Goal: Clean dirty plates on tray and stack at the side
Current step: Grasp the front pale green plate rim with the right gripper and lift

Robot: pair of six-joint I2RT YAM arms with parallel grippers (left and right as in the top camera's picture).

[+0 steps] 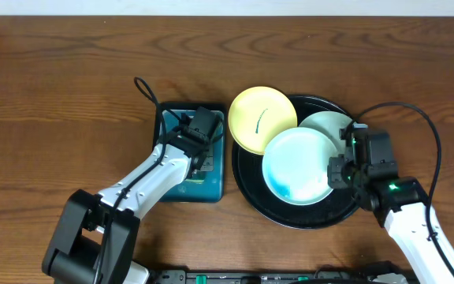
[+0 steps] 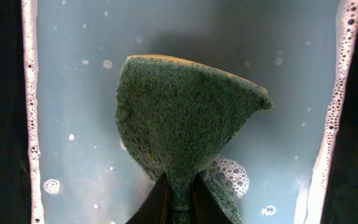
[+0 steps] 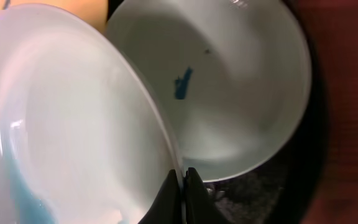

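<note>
The black tray [image 1: 247, 181] lies at the right, with the yellow plate [image 1: 262, 118] overhanging its upper-left rim. The right gripper [image 3: 183, 186] is pinched tight on the right edge of the front mint plate [image 1: 298, 166], which overlaps the rear mint plate [image 3: 241, 81] on the tray. Left of the tray, above the soapy teal dish [image 1: 211, 189], the left gripper [image 2: 179, 196] is clamped on a green sponge [image 2: 179, 118].
</note>
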